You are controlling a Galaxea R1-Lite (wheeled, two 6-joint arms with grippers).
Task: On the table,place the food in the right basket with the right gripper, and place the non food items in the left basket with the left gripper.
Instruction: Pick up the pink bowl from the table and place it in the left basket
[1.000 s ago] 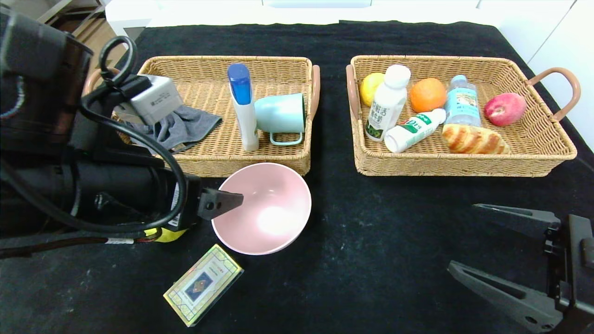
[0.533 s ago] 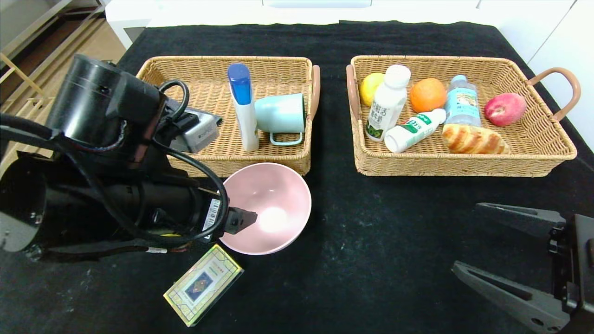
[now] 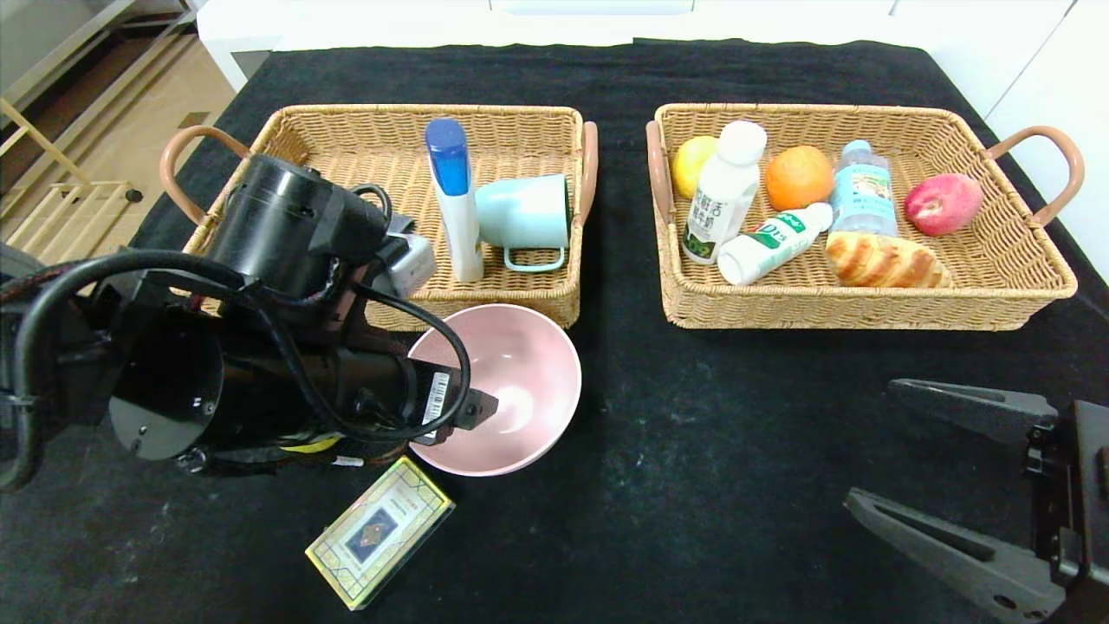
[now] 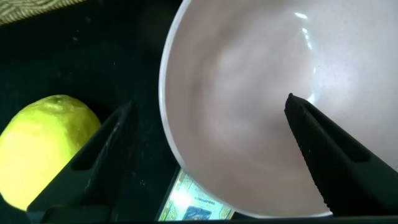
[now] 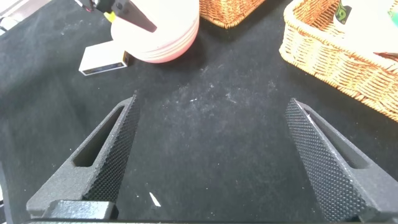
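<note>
1. Your right gripper (image 3: 953, 485) sits nearest, low at the right over bare black table (image 3: 693, 485), jaws wide apart and holding nothing. It looks parked.
2. Card box (image 3: 379, 532) lies flat on the table just in front of the bowl. It's non-food and not yet in a basket.
3. Your left gripper (image 4: 205, 155) is at the bowl (image 3: 511, 381), jaws apart and straddling its near rim: one finger inside, one outside. Not closed on it yet.
4. The bowl stands upright on the table, right in front of the left basket (image 3: 520, 299).
5. Handling, my guess: stiff, light, smooth plastic, so slippery. Pinch the rim wall squarely where you straddle it now; expect it to tilt when lifted.
6. A lemon (image 4: 46, 146) sits beside the outer finger in the left wrist view. In the head view the arm covers nearly all of it. It's food, so it's a right-gripper job; watch you don't nudge it.
7. Left basket holds a tube (image 3: 455, 195) and a cup (image 3: 524, 217) on its side. The arm hides the basket's left part, so I can't tell what's there.
8. Right basket (image 3: 866, 312) is farthest right, holding fruit, bottles and bread.
</note>
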